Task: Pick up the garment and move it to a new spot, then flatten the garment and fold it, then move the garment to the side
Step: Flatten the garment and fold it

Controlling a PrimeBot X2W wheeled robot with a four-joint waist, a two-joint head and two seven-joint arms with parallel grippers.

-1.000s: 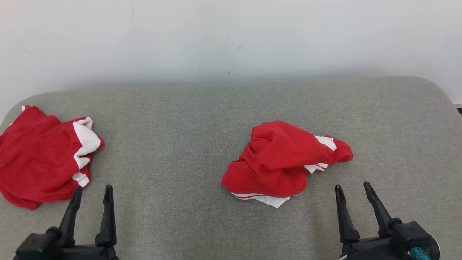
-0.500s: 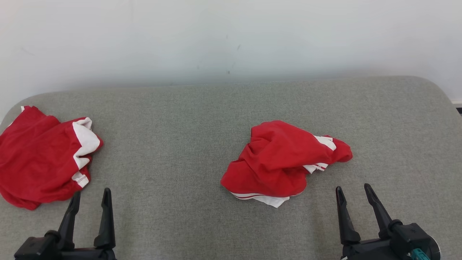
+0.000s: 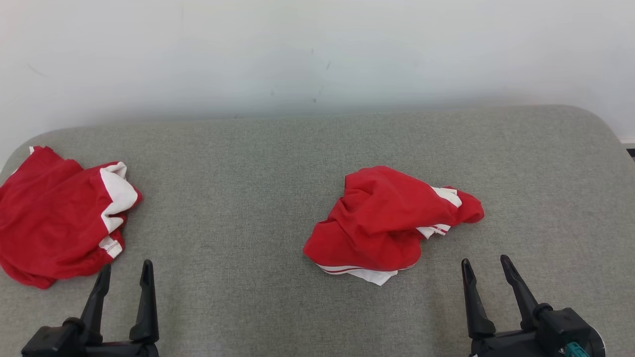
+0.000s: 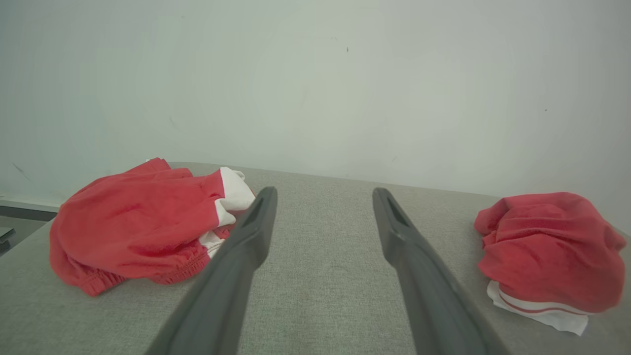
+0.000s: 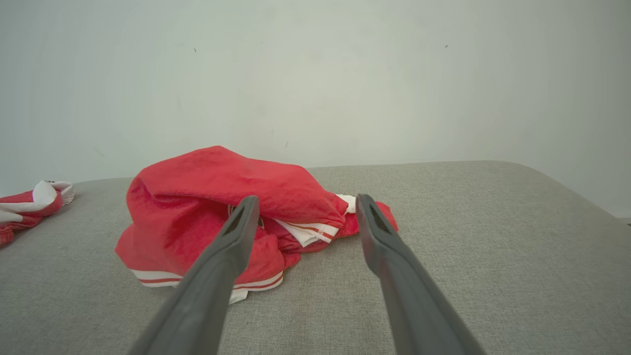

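Red garment (image 3: 382, 218), ahead of right hand (image 3: 483, 259), apart

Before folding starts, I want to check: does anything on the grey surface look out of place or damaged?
Nothing looks damaged or spilled. The middle garment and the left garment both lie crumpled, not flat, well apart on the grey surface.

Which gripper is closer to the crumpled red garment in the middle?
Right. The right gripper sits just right of the middle garment, not touching it; the left gripper is far to its left, beside the other red garment.
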